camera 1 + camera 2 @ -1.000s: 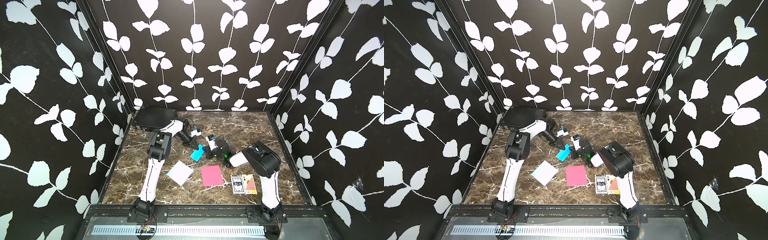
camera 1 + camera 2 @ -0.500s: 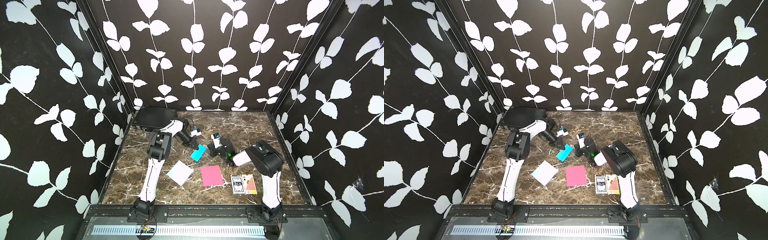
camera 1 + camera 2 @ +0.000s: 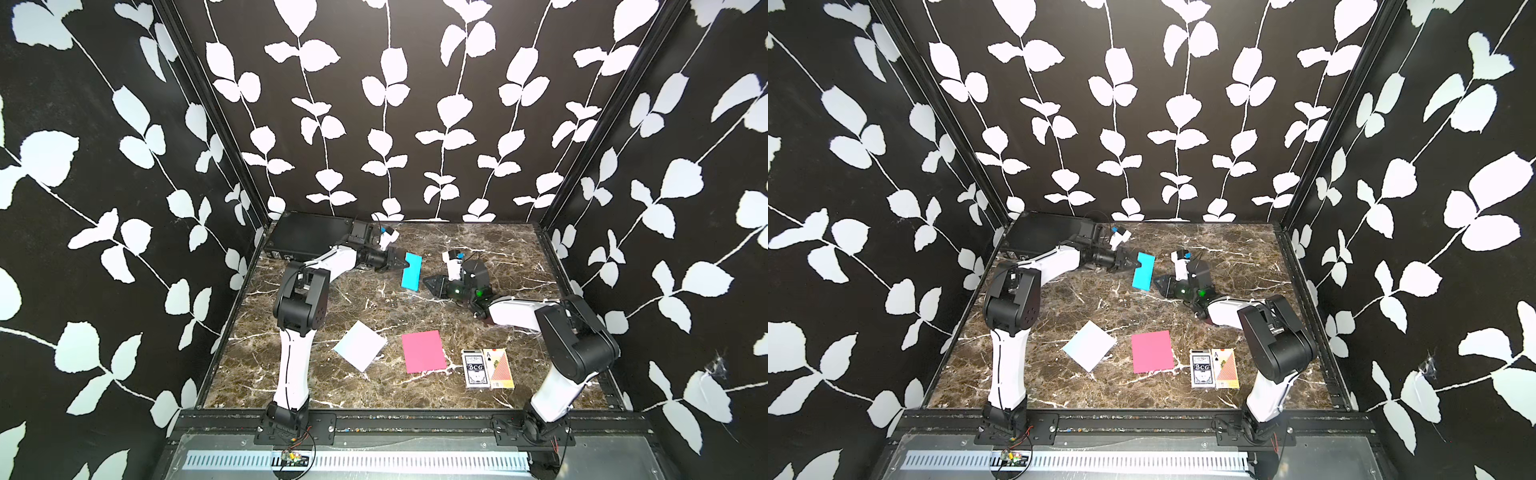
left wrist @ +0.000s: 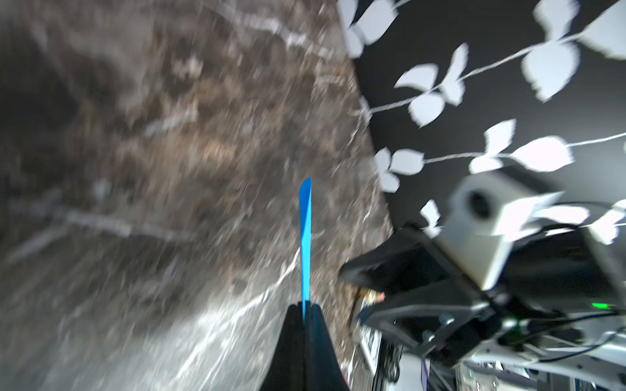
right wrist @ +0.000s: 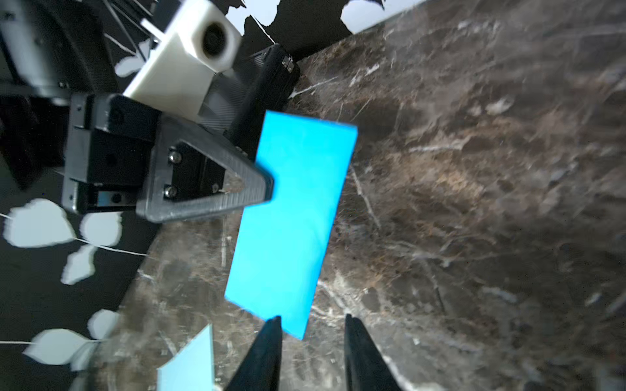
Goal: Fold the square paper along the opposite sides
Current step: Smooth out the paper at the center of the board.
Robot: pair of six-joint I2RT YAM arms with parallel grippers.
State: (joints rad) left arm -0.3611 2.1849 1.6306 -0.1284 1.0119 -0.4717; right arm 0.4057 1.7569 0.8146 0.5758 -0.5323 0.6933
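Left gripper pinches the one folded blue paper, lifted above the marble table. Right gripper stands parted near its corner. Lying flat: one white sheet, one pink sheet, two card packs.

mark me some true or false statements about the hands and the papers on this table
1. The left hand is shut on the blue paper. True.
2. The right hand is clamped on the blue paper too. False: its jaws stand open beside the paper and grip nothing.
3. The pink paper lies flat on the table. True.
4. The two card packs sit on top of the pink paper. False: they lie side by side on the table beside it, nearer the right arm's base.
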